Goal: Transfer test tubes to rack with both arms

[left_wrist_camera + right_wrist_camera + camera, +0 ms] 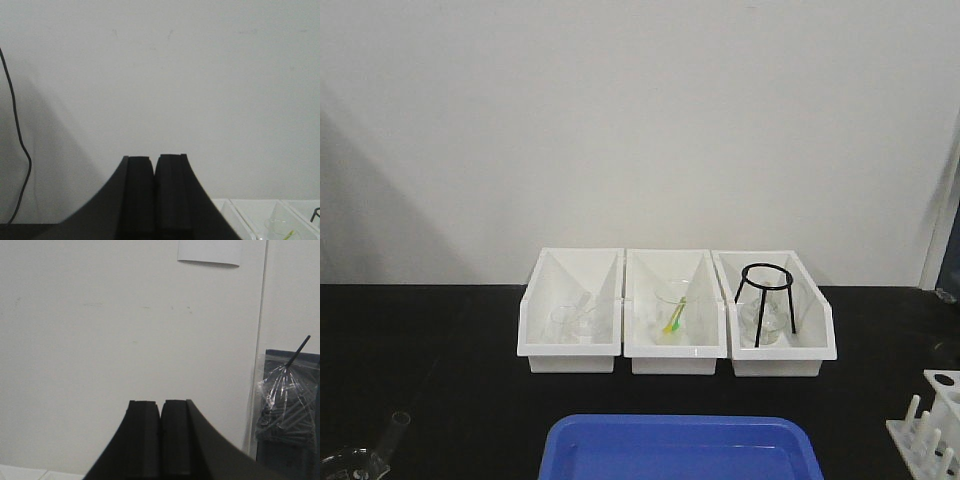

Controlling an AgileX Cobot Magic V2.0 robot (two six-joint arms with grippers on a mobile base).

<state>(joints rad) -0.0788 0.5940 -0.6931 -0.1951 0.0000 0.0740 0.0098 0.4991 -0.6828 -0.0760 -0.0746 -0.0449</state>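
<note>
Matte black left pincer point(155, 161), flat tops, outward-curving flanks, right pincer point(160, 404) alike, thin black cable point(30, 162)

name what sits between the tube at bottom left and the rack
The blue tray lies between tube and rack, in the front view.

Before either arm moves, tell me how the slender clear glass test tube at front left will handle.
The slender clear glass test tube looks thin-walled, probably fragile under a hard squeeze. Smooth and round, it is likely slippery and would roll on the black table. Tilted, it may topple if nudged.
</note>
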